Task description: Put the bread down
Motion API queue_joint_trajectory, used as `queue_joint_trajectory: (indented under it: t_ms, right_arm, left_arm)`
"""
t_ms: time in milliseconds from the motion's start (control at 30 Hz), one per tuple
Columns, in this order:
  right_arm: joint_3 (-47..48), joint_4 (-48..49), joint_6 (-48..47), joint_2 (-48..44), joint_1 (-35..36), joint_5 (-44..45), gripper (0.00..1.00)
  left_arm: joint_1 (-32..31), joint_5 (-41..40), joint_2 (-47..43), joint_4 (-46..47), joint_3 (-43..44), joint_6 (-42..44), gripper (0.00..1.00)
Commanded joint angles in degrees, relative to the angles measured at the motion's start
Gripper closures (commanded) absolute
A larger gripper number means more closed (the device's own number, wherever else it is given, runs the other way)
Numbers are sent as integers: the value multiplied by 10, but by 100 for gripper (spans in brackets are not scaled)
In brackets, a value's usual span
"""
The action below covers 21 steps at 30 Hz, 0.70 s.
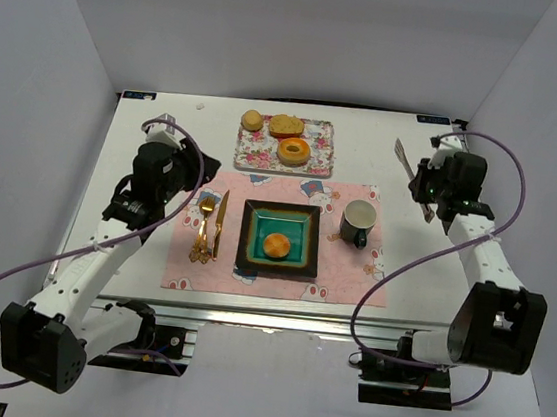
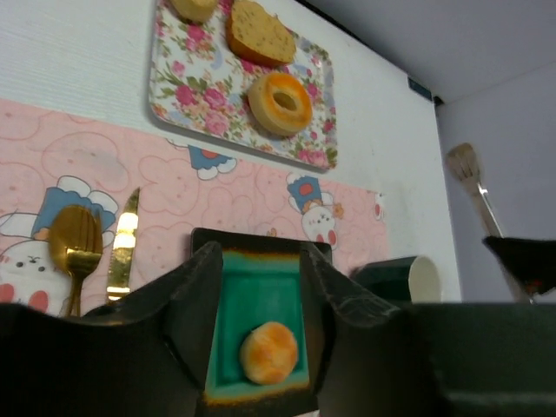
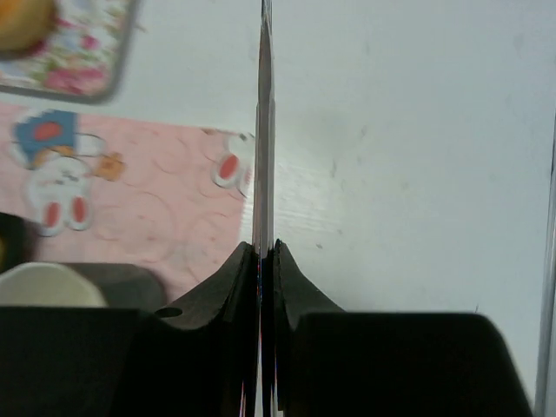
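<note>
One bread [image 1: 275, 245] is sitting on the plate [image 1: 244, 265]; left claw [image 2: 261, 256] is hanging spread, right claw [image 3: 265, 252] is pinching a utensil [image 3: 265, 130], possibly clipping the cup [image 1: 358, 221] if swinging left.

Your tabletop [image 1: 366, 148] is white and rectangular. Two things lie directly on it. A pink placemat [image 1: 342, 271] printed with cartoon figures is spread across the middle, its near edge close to the tabletop's near edge. A floral tray [image 1: 255, 153] sits just beyond the placemat's far edge; you can't tell whether they touch.
</note>
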Motion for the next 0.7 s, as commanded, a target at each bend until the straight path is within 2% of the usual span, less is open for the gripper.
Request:
queue_joint_trajectory:
  t_ms: [0,67,133,200,267,300,367,400,467,500,567,600,667]
  right_arm:
    - [-47,96,50,33,-21,112,100]
    - [-61,107,55,57,-34,110,100]
    - [-85,124,46,85,-48,112,100]
    - [-101,148,23,103,-58,101,100]
    - [-116,149,4,119,-63,92,95]
    - [-119,145,-12,124,-65,82,87]
    - [-121,136,-22,136,-72,70,78]
    - [-119,122,-25,147,-73,61,64]
    - [-114,110,-37,156,-79,48,54]
    - [-109,104,-38,160,-82,41,45]
    - [-98,92,-45,165,-85,35,38]
    - [-92,87,-48,167,-86,36,30]
    - [-76,57,-48,171,-89,36,26]
  left_arm:
    - [2,60,15,21,-8,-3,44]
    - [2,76,34,30,-8,-5,34]
    - [2,98,46,35,-9,-5,29]
    - [1,113,61,39,-11,-6,27]
    - [-1,119,68,44,-15,-7,27]
    - [-6,125,74,50,-20,-8,27]
    - [-13,126,81,56,-25,-11,27]
    - [-18,126,84,56,-26,-10,27]
    - [-34,122,95,54,-25,-5,27]
    - [-45,120,99,51,-25,-4,27]
    - [-56,118,112,45,-22,9,27]
    - [-62,115,117,42,-20,14,27]
    - [-76,105,131,25,-12,29,27]
